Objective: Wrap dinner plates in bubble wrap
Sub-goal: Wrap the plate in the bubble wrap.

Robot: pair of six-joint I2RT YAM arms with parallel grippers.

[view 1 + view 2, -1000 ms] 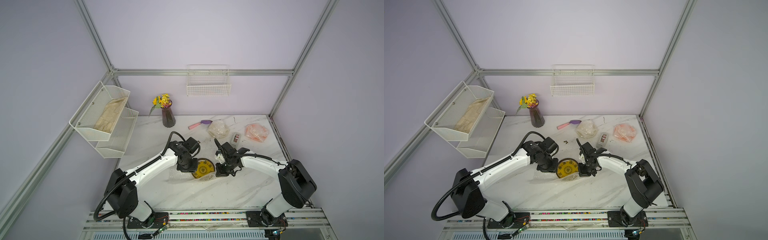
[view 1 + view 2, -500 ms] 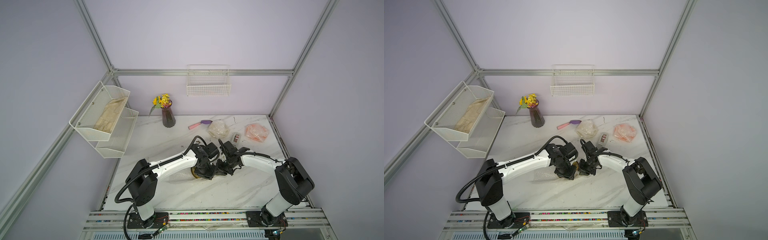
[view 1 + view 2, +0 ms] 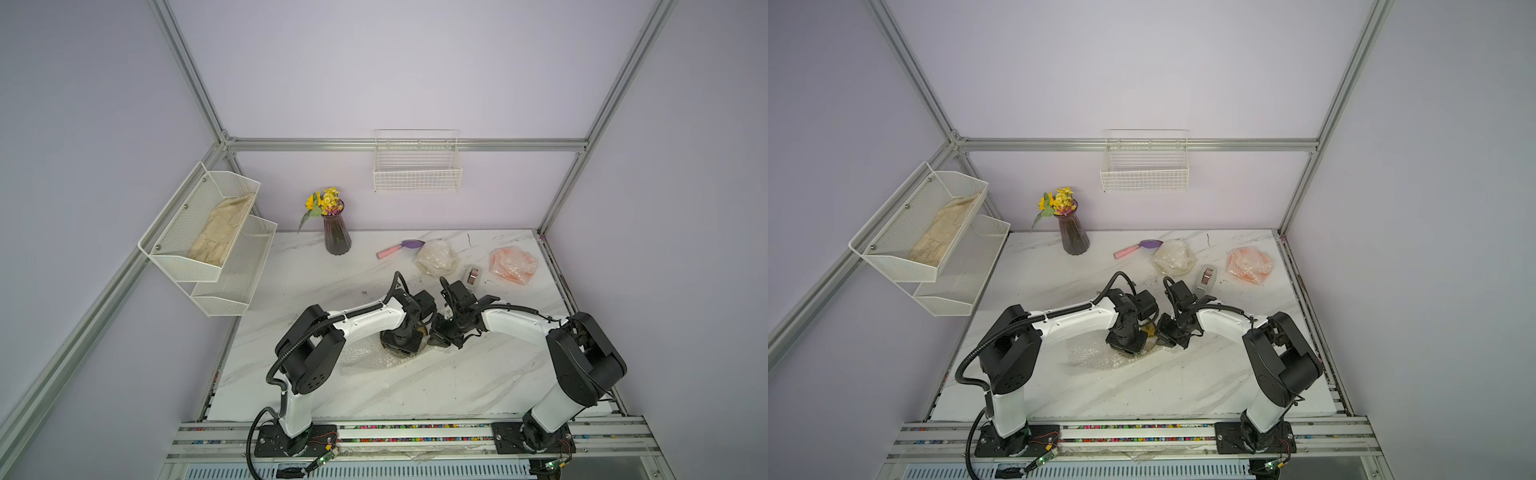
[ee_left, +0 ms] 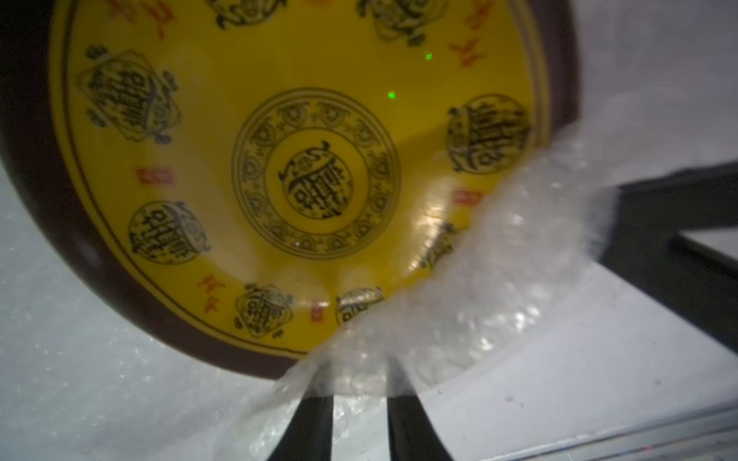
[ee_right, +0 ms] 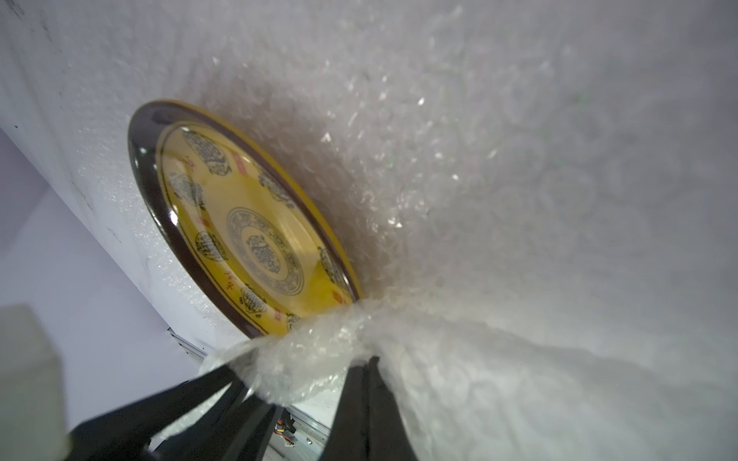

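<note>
With two bundles [image 3: 436,258] [image 3: 513,264] wrapped, left end effector [image 4: 359,375] and right end effector [image 5: 365,369] are clamping bubble wrap [image 4: 499,259] onto the mostly bare yellow plate [image 4: 303,179].

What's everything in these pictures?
Round yellow patterned dark-rimmed plate: one, yellow, centre, on sheet.
Clear bumpy bubble wrap sheet: one, whitish, under plate.
Bubble-wrapped bundles: two, whitish and orange, back.
Grey tape dispenser: one, grey, between bundles.
Pink-handled utensil: one, purple head, back.
Dark glass flower vase: one, purple, back.
White wire basket: one, white, back wall.
White two-tier mesh shelf: one, white, left wall.
Beige cloth: one, beige, shelf's top tier.
White marble table: one, white, centre.
Robot arms: two, white-black, front.
Left pincer: one, black, fingers either side of wrap edge.
Right pincer: one, black, shut on wrap edge.
</note>
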